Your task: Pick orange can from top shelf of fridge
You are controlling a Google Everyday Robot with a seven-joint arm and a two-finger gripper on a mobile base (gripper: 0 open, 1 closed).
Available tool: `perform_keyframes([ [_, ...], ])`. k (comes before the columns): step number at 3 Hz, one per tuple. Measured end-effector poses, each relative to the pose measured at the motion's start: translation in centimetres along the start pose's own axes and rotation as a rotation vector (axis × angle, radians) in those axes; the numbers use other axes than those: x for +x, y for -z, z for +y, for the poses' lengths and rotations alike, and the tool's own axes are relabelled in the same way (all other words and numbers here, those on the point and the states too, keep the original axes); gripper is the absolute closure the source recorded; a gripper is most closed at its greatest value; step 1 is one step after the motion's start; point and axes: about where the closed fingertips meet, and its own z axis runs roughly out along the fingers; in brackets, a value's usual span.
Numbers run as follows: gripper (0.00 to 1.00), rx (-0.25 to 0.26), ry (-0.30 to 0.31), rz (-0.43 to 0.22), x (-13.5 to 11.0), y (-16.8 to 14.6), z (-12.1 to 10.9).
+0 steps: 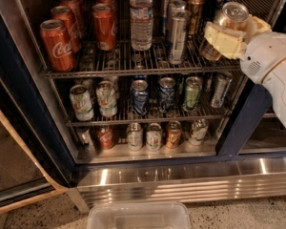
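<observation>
Scene: A drinks fridge (238,128) with a dark blue frame and a ribbed steel base, viewed from in front and a little above.
Top shelf: The top shelf (133,65) is a silvery wire rack. It holds red Coca-Cola cans (57,44) at the left, a clear water bottle (141,15) in the middle and a tall silver can (177,35) just right of the bottle. More copper-orange cans (196,8) stand further back.
Gripper: The gripper (234,31) is at the right end of the top shelf, on a white arm (276,66) that reaches in from the right. Its cream fingers (221,38) are closed around one can, one on each side.
Orange can: The orange can (231,14) is held in the gripper at the far right of the top shelf. It looks tipped, with its silver lid showing above the fingers and a strip of copper body below them.
Contact with the rack: I cannot tell whether the can's base rests on the wires or has come off them.
Done so far: The reach and the grasp look complete.
Left to do: As I judge it, lifting the can clear and drawing it out past the blue frame.
Lower shelves: Rows of smaller cans (139,97), no part of this job.
Floor: A clear plastic tub (138,216) sits nearest to me, in front of the fridge.
</observation>
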Motion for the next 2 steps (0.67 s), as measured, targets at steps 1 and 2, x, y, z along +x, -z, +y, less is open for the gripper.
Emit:
perform_keyframes([
  [1, 1.00, -0.043, 0.058, -0.009, -1.7, 1.7, 1.6],
  [2, 1.00, -0.012, 0.114, -0.026, -3.1, 3.4, 1.9],
])
